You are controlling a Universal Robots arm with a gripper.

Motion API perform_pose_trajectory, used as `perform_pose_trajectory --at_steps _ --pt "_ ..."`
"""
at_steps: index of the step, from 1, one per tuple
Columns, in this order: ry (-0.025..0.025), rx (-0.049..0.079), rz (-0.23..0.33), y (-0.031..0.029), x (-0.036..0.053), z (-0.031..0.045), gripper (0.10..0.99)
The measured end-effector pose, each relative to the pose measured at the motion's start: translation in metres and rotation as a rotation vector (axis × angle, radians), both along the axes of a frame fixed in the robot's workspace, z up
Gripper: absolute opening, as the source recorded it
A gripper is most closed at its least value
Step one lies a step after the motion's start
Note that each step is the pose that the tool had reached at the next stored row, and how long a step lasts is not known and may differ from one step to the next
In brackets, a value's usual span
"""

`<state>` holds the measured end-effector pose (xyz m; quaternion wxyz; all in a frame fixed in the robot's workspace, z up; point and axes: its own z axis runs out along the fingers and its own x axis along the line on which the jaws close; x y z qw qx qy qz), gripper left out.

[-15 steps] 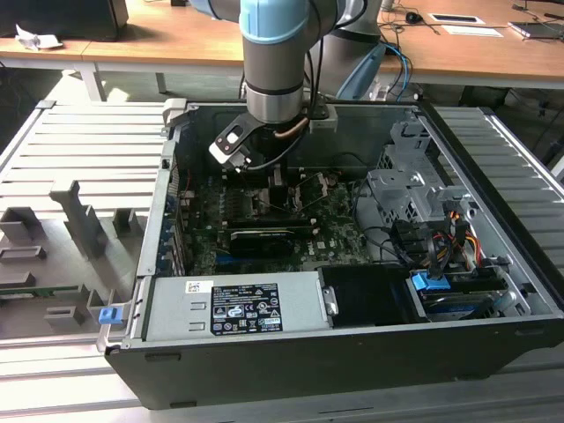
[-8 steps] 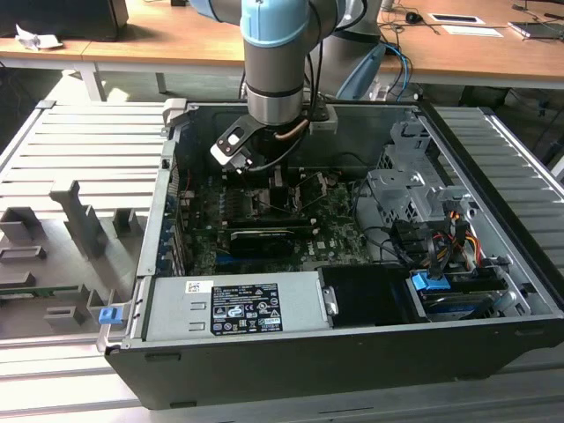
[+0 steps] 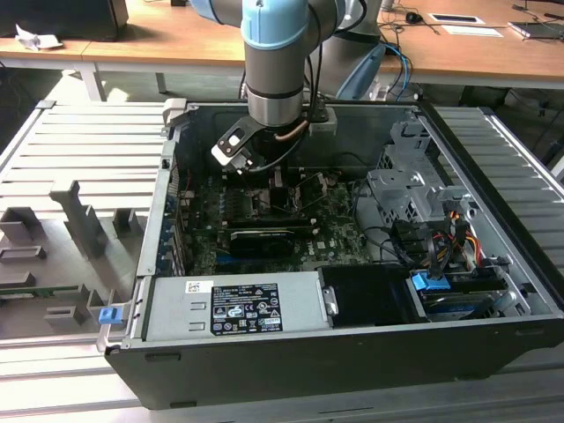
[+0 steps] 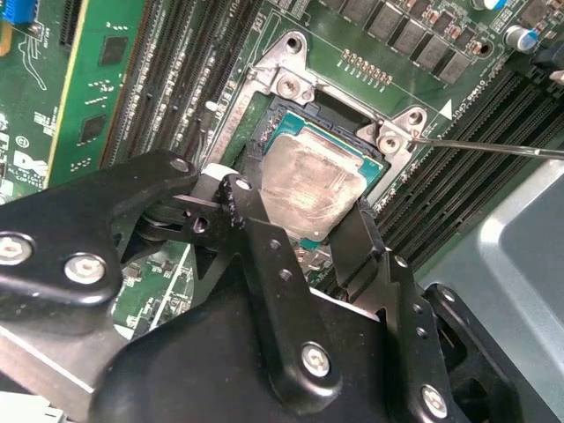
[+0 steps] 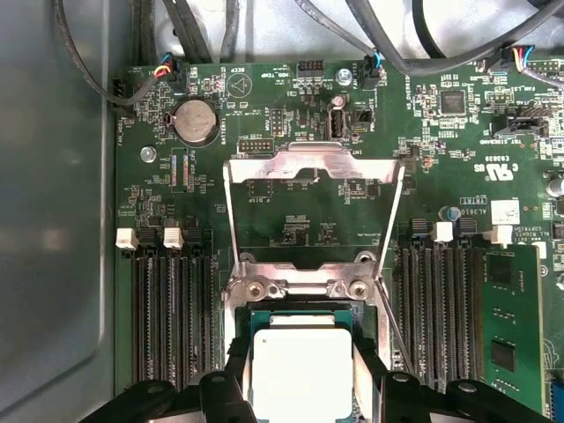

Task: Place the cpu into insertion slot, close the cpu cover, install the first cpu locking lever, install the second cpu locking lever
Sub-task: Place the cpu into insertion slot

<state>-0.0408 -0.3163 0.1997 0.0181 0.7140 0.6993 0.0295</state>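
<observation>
- Ribbed grey table (image 3: 79, 150), the exterior view's left: grey fixture blocks (image 3: 75, 225) and a small blue clip (image 3: 108, 315) at the near corner of the case.
- Open computer case (image 3: 352, 379), lying on its side. The labelled power supply (image 3: 233, 304) runs along its near wall.
- Long black card (image 3: 262, 238), mid-board, just near of the arm.
- Robot arm (image 3: 278, 62), coming down into the far-left part of the case. Its wrist blocks the board directly beneath it in the exterior view.
- Gripper (image 4: 302, 210): black fingers (image 4: 264, 256) clenched against two opposite edges of the cpu (image 5: 302, 370), which they cover.
- Cpu: silver face up, lying within the insertion slot (image 5: 300, 284). Whether it is fully seated cannot be told. Its lower edge is cut off in the first wrist view.
- Cpu cover (image 5: 313, 167): raised open at the right side of the socket, with green board visible through its window.
- Locking lever (image 4: 493, 147): a thin metal rod running out from a socket corner over the memory slots, not latched. Its end is cut off.
- Memory slots (image 5: 167, 317): black rows on both sides of the socket.
- Coin cell (image 5: 196, 121): far-right on the board.
- Drive cage (image 3: 414, 189), the exterior view's right, with a tangle of coloured cables (image 3: 441, 238) near it.
</observation>
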Motion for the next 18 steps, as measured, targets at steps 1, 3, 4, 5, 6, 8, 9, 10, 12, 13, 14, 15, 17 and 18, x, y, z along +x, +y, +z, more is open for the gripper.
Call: perform_pose_trajectory --at_steps 1,3,4,5,6,8,9,10,12,13,14,15,17,18 --pt "0.0000 -0.001 0.000 0.0001 0.0001 -0.0002 0.541" --pt "0.0000 -0.008 0.000 0.0001 0.0001 -0.0002 0.541" --pt "0.0002 -0.009 0.000 0.0000 0.0000 -0.0004 0.541" --pt "0.0002 -0.009 0.000 0.0000 0.0001 -0.0006 0.541" --pt "0.0001 -0.009 0.000 0.0001 0.0001 -0.0007 0.541" --pt "0.0001 -0.009 0.000 0.0001 0.0001 -0.0008 0.541" --pt "0.0000 -0.009 0.000 0.0001 0.0001 -0.0009 0.541" --pt "0.0001 -0.009 0.000 0.0001 0.0001 -0.0009 0.541" --pt "0.0000 -0.009 0.000 0.0001 0.0001 -0.0011 0.553" --pt "0.0001 -0.009 0.000 0.0001 0.0001 -0.0011 0.553" --pt "0.0000 -0.009 0.000 0.0001 0.0001 -0.0011 0.616" --pt "0.0000 -0.009 0.000 0.0001 0.0001 -0.0012 0.616" --pt "0.0000 -0.009 0.000 0.0001 0.0001 -0.0012 0.616" --pt "-0.0001 -0.009 0.000 0.0000 0.0001 -0.0013 0.616"
